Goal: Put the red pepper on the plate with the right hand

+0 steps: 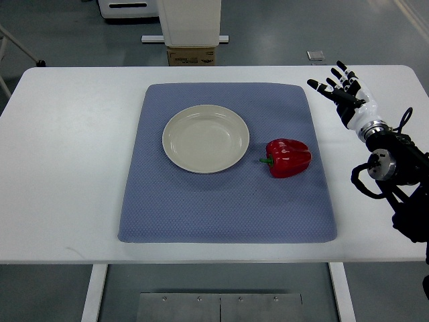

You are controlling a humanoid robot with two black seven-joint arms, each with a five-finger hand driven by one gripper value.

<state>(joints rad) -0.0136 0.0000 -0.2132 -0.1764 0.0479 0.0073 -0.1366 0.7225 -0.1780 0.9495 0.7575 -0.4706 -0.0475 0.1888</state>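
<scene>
I see a white table (pixel 67 168) carrying a blue-grey mat (pixel 221 215) spread across its middle. Beyond the far edge stands a white pedestal (pixel 190 20) with a cardboard box (pixel 192 56) at its foot. A small grey block (pixel 315 56) lies on the floor (pixel 301 27) near it.

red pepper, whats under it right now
The red pepper lies directly on the blue mat, right of the empty plate. The mat covers the white table beneath, so that patch is hidden.

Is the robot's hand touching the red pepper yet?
Apart. The top view shows the right hand open over bare table, with blue mat between it and the red pepper.
</scene>
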